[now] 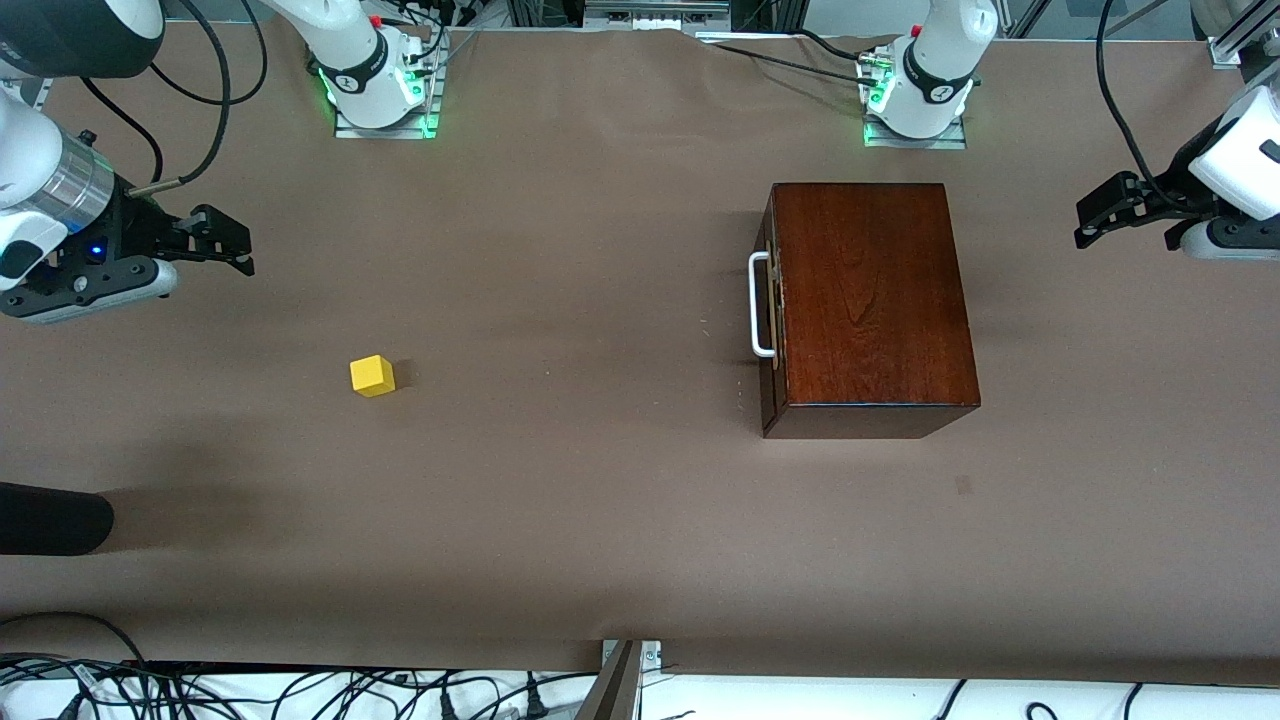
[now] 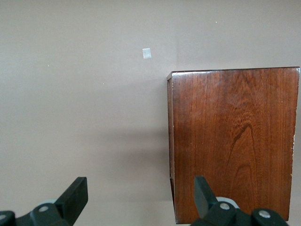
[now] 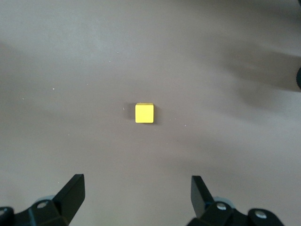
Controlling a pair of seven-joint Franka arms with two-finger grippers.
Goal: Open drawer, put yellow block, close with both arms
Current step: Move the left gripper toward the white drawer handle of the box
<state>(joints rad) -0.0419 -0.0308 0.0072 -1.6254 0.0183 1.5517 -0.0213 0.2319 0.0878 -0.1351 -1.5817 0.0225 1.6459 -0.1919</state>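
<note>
The yellow block (image 1: 372,376) (image 3: 144,113) sits alone on the brown table, toward the right arm's end. The dark wooden box (image 1: 870,305) (image 2: 235,141) stands toward the left arm's end. Its drawer is pushed in flush, and the white bar handle (image 1: 760,305) faces the block. My right gripper (image 1: 225,245) (image 3: 138,190) hangs open and empty over the table at the right arm's end, clear of the block. My left gripper (image 1: 1100,215) (image 2: 141,193) hovers open and empty over the table at the left arm's end, beside the box's back.
A black rounded object (image 1: 50,518) pokes in over the table edge at the right arm's end, nearer the front camera than the block. A small pale mark (image 2: 147,53) lies on the table near the box. Brown tabletop (image 1: 580,450) stretches between block and box.
</note>
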